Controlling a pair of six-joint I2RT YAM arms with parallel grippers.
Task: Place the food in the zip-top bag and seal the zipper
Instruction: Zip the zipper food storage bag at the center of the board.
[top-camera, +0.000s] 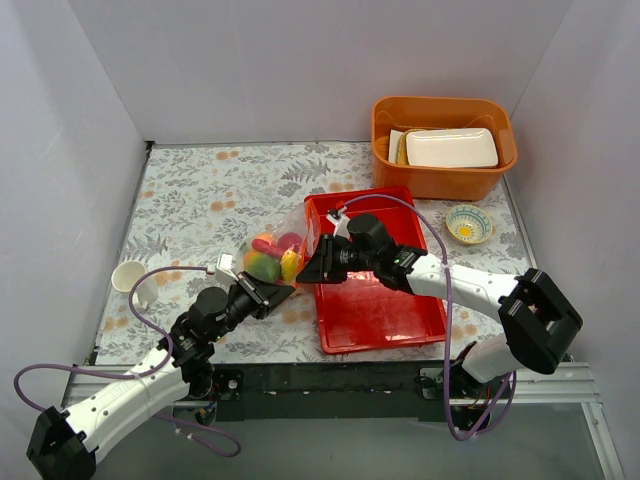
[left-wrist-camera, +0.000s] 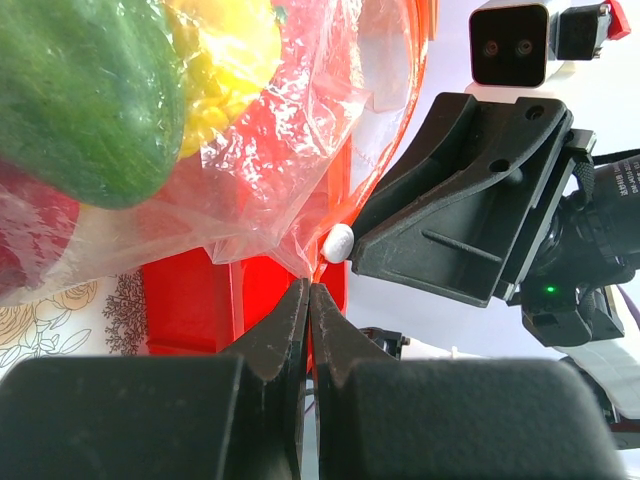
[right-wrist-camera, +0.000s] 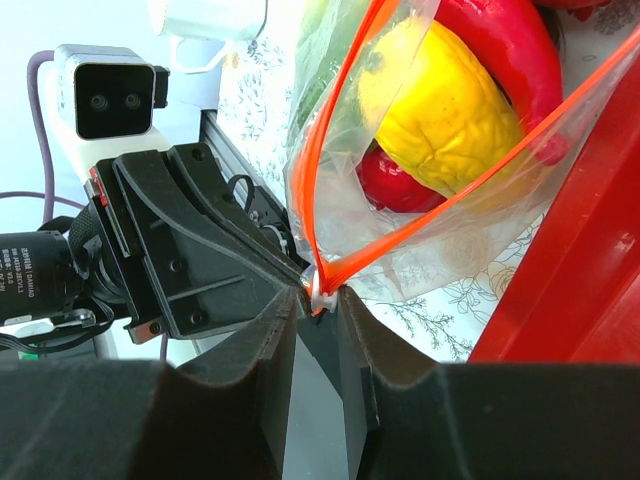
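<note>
The zip-top bag (top-camera: 272, 243) lies on the table (top-camera: 200, 200) against the left edge of the red tray (top-camera: 385, 300), with the food (top-camera: 266, 262) inside it: in the top view a green and orange piece, a yellow piece and red pieces show through the clear plastic. The left end effector (left-wrist-camera: 308, 296) reaches in from left of the red tray, and its fingers are closed flat together on a fold of the bag's plastic at the corner nearest that tray's edge. The left wrist view shows a large green piece (left-wrist-camera: 80, 90), a yellow one and red ones pressed against the bag wall just above that pinch. The right end effector (right-wrist-camera: 318, 300) stretches across the red tray to its left edge and meets the same corner of the bag from the other side, so the two end effectors nearly touch. Its jaws stand a little apart, with the small white slider (right-wrist-camera: 322, 296) at the end of the zipper (right-wrist-camera: 440, 195) sitting between their tips; whether they press on it cannot be told. From that slider the two orange-red strips spread apart in a V, so the bag's mouth is open along most of its length. Behind the red tray's far right corner stands an orange tub (top-camera: 443, 175) holding a white foam tray (top-camera: 452, 147), a small patterned bowl (top-camera: 468, 223) sits just right of the red tray, and a white cup (top-camera: 132, 280) rests well to its left.
</note>
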